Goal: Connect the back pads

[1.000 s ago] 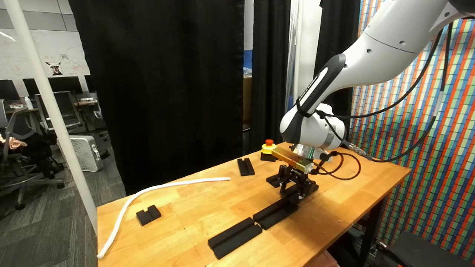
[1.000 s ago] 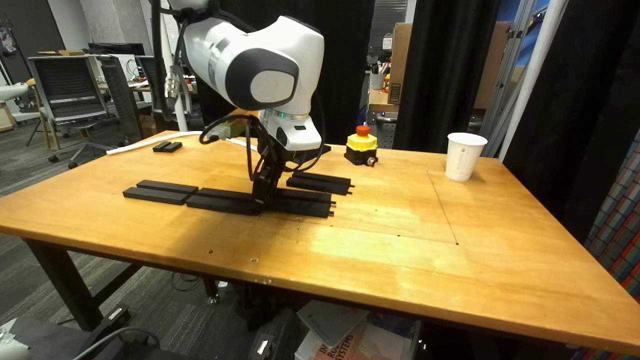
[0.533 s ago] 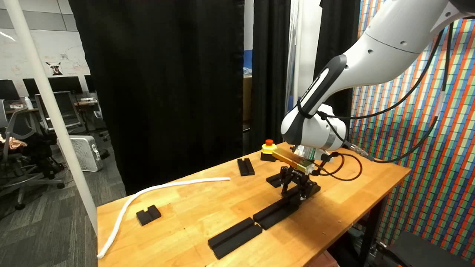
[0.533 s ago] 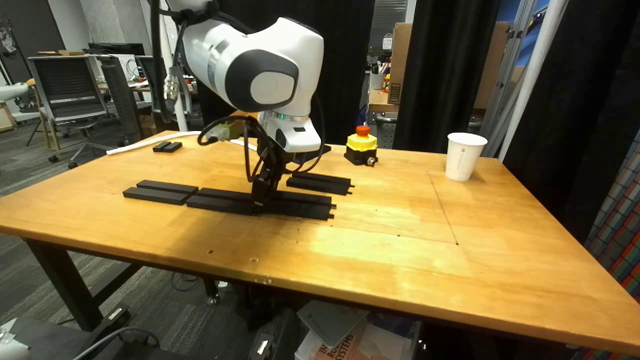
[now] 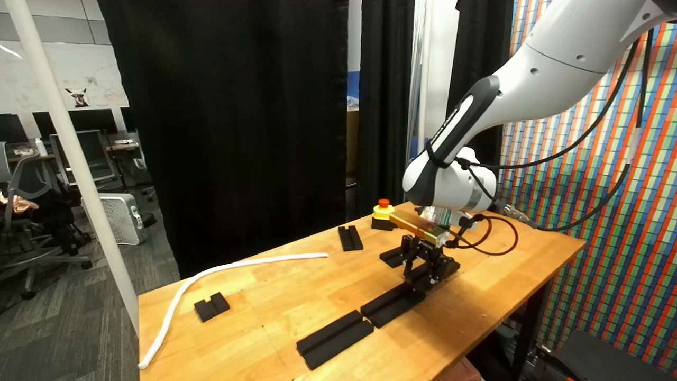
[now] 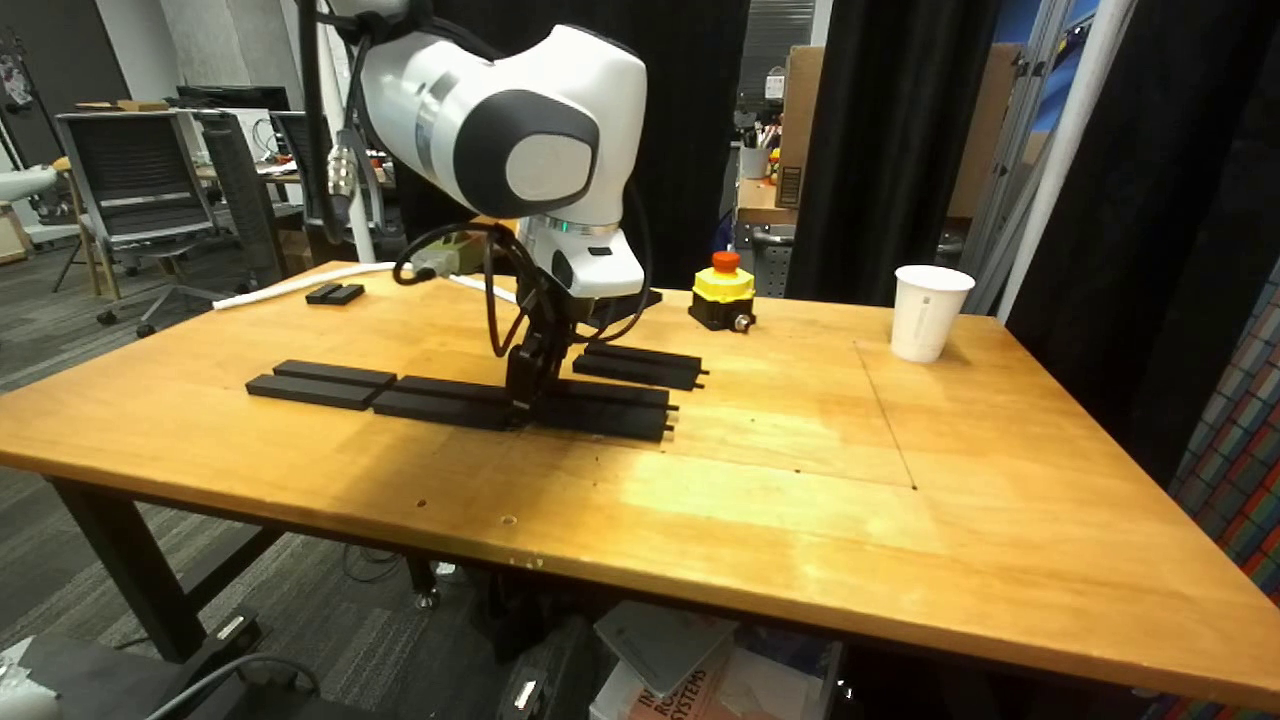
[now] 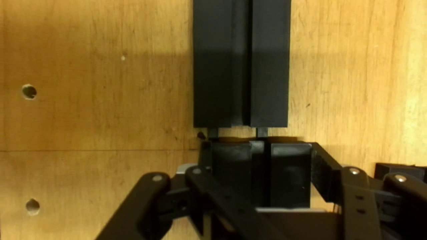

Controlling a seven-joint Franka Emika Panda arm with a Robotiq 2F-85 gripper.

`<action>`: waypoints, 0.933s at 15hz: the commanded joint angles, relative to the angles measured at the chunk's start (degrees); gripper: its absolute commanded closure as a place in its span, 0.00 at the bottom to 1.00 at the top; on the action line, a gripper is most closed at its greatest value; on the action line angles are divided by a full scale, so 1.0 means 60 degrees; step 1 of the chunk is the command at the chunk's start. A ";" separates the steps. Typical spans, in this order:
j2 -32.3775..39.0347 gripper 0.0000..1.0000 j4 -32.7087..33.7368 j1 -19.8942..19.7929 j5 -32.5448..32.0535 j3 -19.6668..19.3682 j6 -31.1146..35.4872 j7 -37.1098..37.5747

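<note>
Since the earlier frame, the end effector (image 7: 262,166) and held pad (image 7: 290,178) have slid slightly away from the middle pad (image 7: 217,63); the jaws stand clasped across the held pad's width. Pegs (image 7: 262,132) span a gap between the two pads, so this joint seems unseated. Near the middle pad's pegged end lies a spare pad (image 6: 640,372), which may crowd the fingers (image 7: 325,176); a white cable (image 5: 285,258) lies farther off.

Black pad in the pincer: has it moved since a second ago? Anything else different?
Yes, the pincer and held pad slid slightly right in both exterior views, away from the next pad. Nothing was newly grabbed or let go. The next pad, cup and cord stayed put.
</note>
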 commanded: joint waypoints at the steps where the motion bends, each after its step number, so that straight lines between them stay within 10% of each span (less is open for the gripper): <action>1: -0.0495 0.55 -0.0314 -0.0013 -0.0205 -0.0033 -0.0099 0.0302; 14: -0.0325 0.55 -0.0222 -0.0110 0.0249 0.0127 -0.0358 -0.0189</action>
